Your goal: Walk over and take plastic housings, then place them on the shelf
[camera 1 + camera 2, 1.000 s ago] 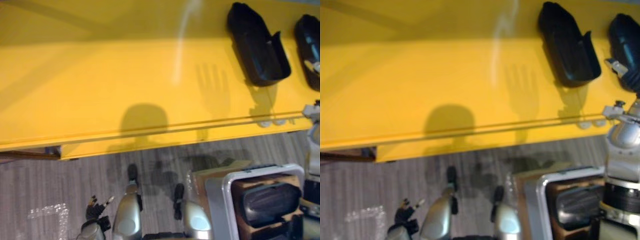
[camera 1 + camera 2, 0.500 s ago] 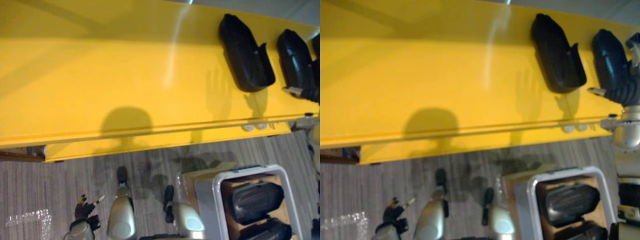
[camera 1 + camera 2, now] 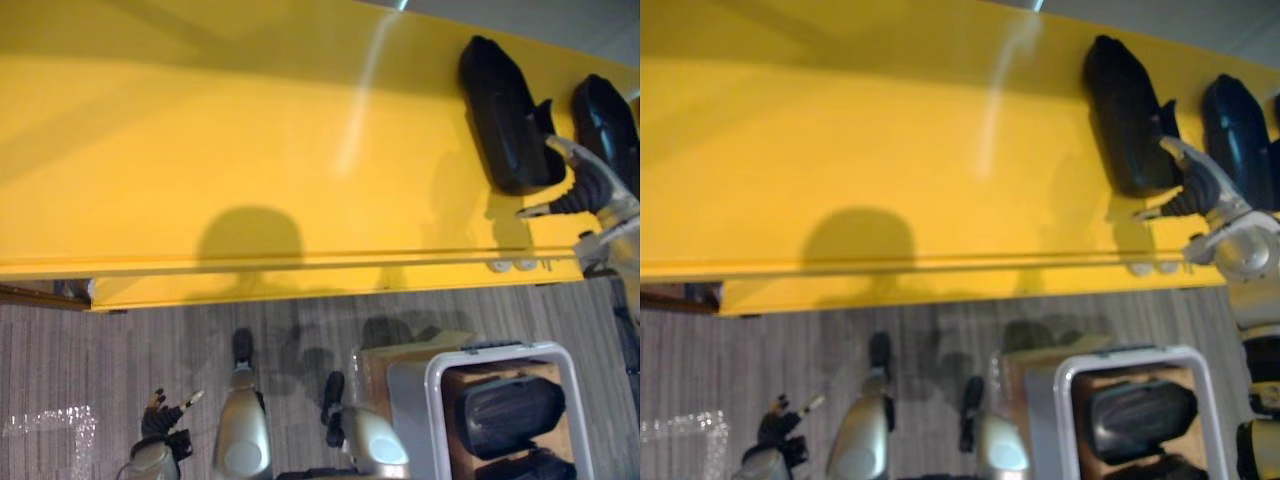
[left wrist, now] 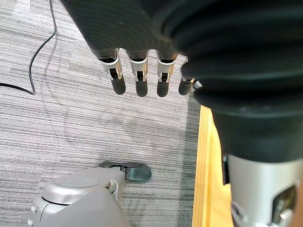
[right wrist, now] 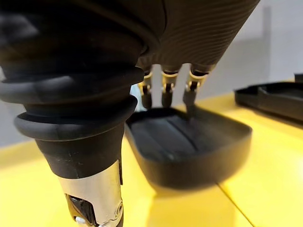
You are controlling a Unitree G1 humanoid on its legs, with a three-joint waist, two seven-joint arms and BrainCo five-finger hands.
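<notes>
Left eye view: at least 3 black plastic housings lie on the yellow shelf (image 3: 250,150) toward its right end, the first housing (image 3: 505,110) and the second housing (image 3: 605,125) side by side with a yellow gap between them. My right hand (image 3: 585,190) is over that gap at their near ends, just inside the shelf's front edge. In my right wrist view its fingers (image 5: 165,90) are straight and hold nothing, their tips close above a housing's rim; I cannot tell if they touch. Left of the first housing the shelf is a long bare stretch.

Below the front edge, across a strip of grey floor (image 3: 150,340), a white-rimmed bin (image 3: 440,370) holds 2 more housings (image 3: 505,415). My left hand (image 3: 160,420) hangs low over the floor, its fingers (image 4: 137,75) straight and holding nothing.
</notes>
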